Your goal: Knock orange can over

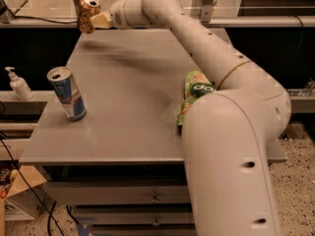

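Observation:
The orange can [87,14] is small and orange-brown with a silver top. It sits at the far left corner of the grey table [128,132], upright and apparently lifted a little, with a blurred shadow on the table below it. My gripper [97,19] is at the can's right side, at the end of the long white arm, and is shut on the can. One pale fingertip [102,19] shows against the can; the other is hidden behind it.
A blue-and-silver drink can [66,93] stands upright near the table's left edge. A green snack bag [194,93] lies right of centre, partly hidden by my arm. A soap dispenser [18,85] stands on a shelf left of the table.

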Motion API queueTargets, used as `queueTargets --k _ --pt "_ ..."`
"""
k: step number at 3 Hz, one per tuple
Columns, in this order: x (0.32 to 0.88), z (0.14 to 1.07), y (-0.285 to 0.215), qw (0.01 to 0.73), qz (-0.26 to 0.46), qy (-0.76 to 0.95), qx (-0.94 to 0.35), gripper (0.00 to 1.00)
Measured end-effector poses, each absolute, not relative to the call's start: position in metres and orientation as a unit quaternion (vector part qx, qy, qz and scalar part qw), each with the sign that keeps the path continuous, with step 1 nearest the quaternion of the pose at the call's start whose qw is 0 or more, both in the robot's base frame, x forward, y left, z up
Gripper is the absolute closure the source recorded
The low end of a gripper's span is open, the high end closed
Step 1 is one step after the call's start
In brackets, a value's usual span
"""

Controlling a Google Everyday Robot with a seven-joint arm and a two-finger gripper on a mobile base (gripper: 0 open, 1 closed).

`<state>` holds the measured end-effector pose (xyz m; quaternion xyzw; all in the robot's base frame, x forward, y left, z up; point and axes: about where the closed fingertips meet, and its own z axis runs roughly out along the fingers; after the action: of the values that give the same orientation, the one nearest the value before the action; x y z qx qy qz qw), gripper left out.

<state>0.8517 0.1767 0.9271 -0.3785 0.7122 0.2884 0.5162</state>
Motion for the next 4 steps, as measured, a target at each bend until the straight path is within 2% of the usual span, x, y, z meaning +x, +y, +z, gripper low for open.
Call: queueTargets --k 1,2,3,4 --pt "0.825 0.948 0.138 0.516 0.252 0.716 -0.398 1.00" --pt "0.789 0.955 0.093 0.486 0.207 0.736 -0.424 1.00" --pt "0.749 0.955 0.064 0.466 0.203 0.749 -0.425 0.84" --pt "0.747 0.947 0.064 0.460 0.202 0.752 -0.427 0.61"
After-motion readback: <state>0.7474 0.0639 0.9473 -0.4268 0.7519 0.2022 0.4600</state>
